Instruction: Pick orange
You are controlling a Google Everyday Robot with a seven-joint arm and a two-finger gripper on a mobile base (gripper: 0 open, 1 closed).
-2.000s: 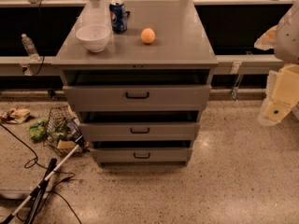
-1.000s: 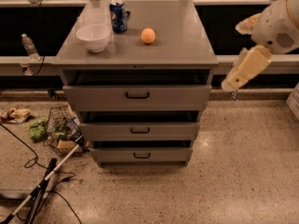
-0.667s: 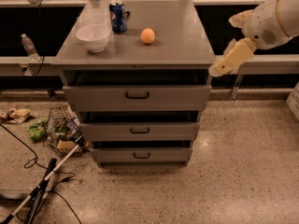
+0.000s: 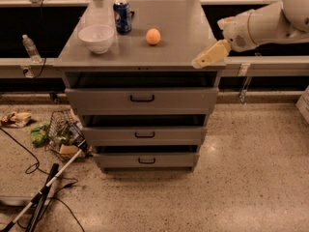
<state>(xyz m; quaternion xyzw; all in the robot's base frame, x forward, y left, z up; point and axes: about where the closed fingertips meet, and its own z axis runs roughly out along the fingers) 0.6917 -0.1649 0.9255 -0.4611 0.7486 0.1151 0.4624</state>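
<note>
Swung leftward, the hand (image 4: 201,61) now hangs over the counter (image 4: 186,37) at its right front corner, angled toward the orange (image 4: 153,36) to approach it. It is open.

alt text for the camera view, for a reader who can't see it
A robot arm's gripper hangs at the front right corner of a grey drawer cabinet, well right of an orange on its top. A white bowl and blue soda can stand left of the orange.

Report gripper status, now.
Gripper: open. It hangs at the right front corner of the cabinet top; the orange lies there apart from it, not held.
</note>
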